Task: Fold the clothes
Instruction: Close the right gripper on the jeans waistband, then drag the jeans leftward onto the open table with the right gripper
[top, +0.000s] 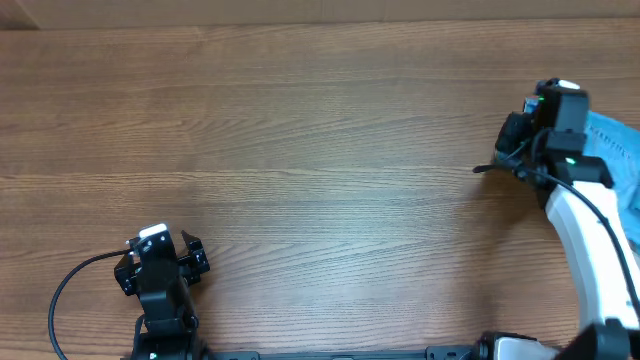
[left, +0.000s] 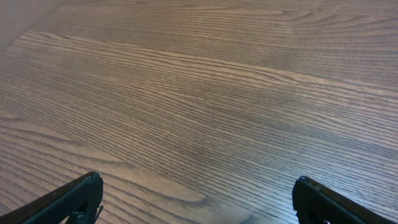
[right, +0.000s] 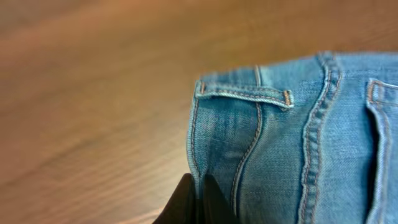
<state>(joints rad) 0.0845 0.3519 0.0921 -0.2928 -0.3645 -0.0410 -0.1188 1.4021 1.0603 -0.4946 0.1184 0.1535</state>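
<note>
Right claw (right: 199, 194) higher, pinching jeans (right: 280, 143), left claw (left: 199, 190) spread wide

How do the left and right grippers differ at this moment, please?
The left gripper is open wide; the right gripper is pinched shut. The left gripper holds nothing over the table; the right gripper grips the jeans by an edge. Both have black fingers.

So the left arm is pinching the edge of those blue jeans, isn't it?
No: it is the right arm that is pinching the edge of the blue jeans, its jaws shut on the denim in the right wrist view.
</note>
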